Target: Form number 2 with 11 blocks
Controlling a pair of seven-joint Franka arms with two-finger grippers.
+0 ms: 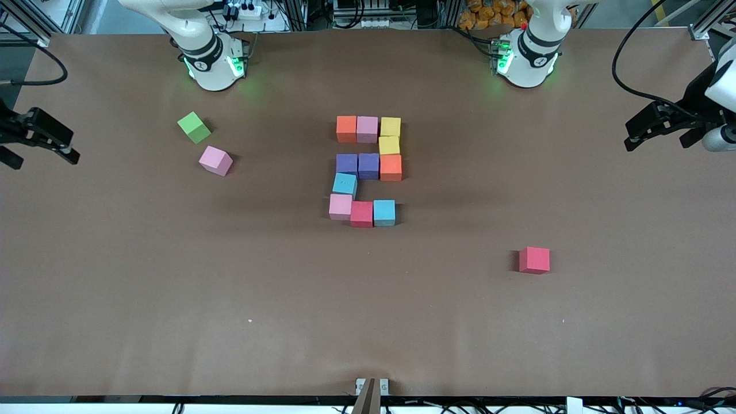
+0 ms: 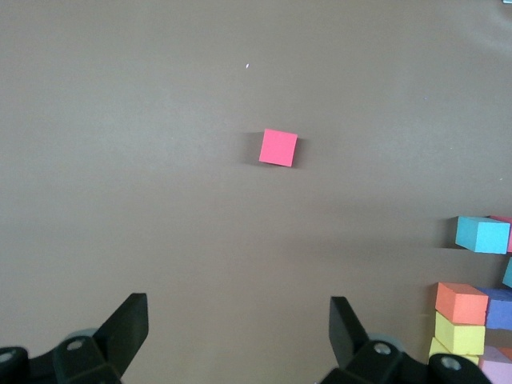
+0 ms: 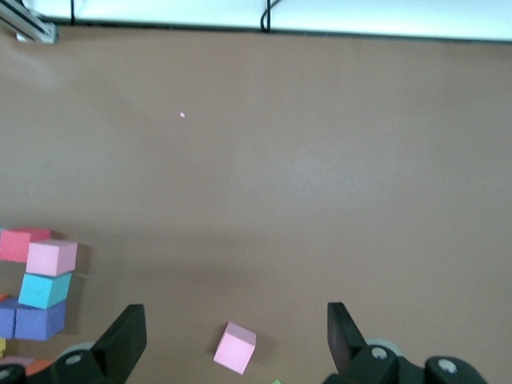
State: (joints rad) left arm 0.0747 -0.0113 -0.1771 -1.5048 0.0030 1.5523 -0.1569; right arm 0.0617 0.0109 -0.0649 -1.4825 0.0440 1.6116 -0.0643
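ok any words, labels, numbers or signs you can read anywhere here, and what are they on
No printed text is readable in any view.
"2": not printed, only the shape that the touching matte foam cubes form on the brown table.
A small dark mark on each white robot base is too small to read.
The loose green, pink and red foam cubes carry no markings.

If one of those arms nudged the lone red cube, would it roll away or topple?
Probably neither. The red cube sits flat on the brown table, so it would likely slide, perhaps twisting. It looks like matte foam: likely light, slightly squashy and not slippery.
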